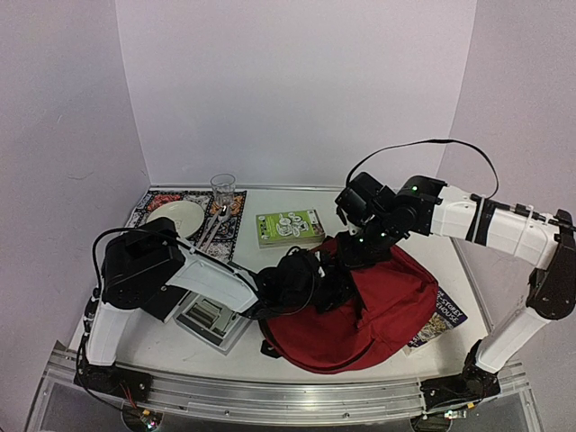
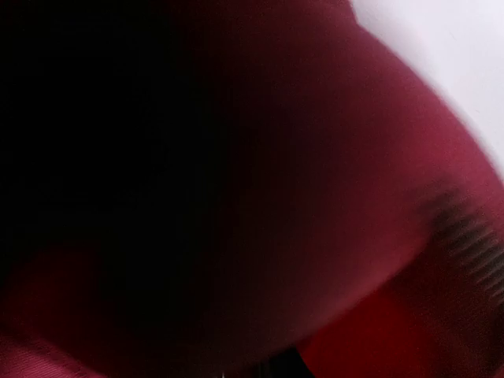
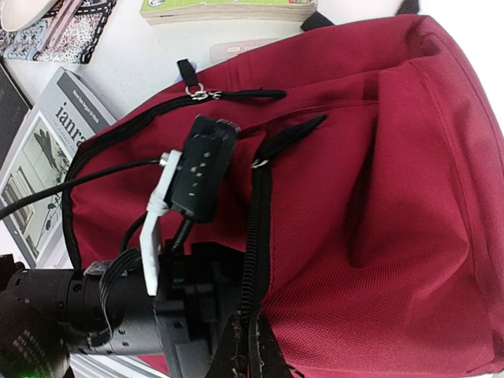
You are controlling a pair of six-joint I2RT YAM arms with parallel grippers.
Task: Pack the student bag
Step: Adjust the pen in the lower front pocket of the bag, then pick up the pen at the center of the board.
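Plate (image 1: 175,214), glass (image 1: 222,189) and magazine (image 1: 211,319) lie left. The left gripper (image 1: 328,281) presses against the red bag (image 1: 387,306), near centre-right; its finger spread cannot be told. A green book (image 1: 288,227) lies beyond. The right gripper (image 1: 360,250), fully closed, crowds the bag's far edge.

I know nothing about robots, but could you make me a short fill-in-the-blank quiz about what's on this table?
1. The student bag is dark ___ fabric.
2. The book behind it has a ___ cover.
3. The glass stands on the patterned placemat near a white ___.
4. The right tool is shut on the bag's black ___ edge.
Missing words: red; green; plate; zip.
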